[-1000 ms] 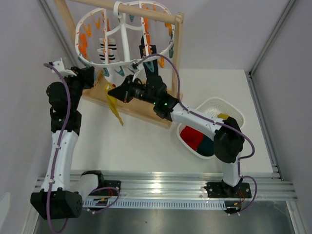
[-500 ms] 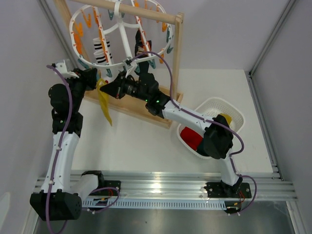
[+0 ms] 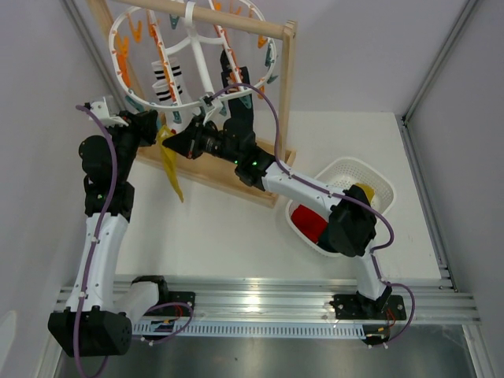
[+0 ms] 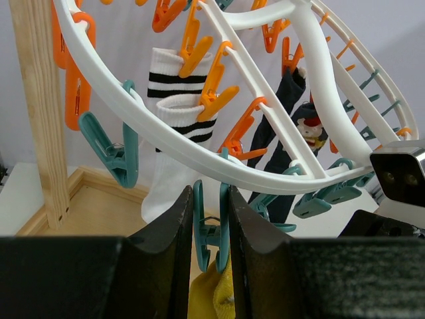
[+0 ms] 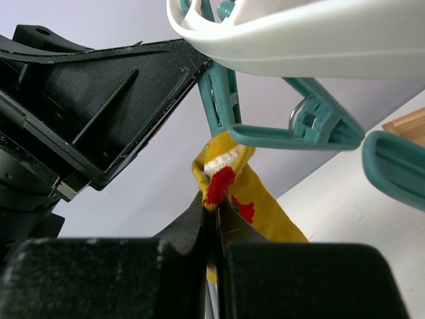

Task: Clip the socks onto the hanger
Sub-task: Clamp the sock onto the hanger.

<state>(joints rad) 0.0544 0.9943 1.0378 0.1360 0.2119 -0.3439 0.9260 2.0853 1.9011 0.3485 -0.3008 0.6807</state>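
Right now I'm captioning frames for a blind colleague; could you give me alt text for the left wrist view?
The left gripper pinches a teal peg hanging from the white hanger, with a yellow sock bunched just below it. Behind, a striped sock and a navy sock hang clipped to the hanger; a wooden post stands left.

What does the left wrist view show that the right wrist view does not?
Only the left wrist view: the striped sock and the navy sock hanging on the hanger, the wooden post, and the left gripper closed on the teal peg.
Only the right wrist view: the right gripper pinching the yellow sock at its cuff, and the red marks on that sock.
Both: the hanger's ring, that teal peg, and the yellow sock just below it.
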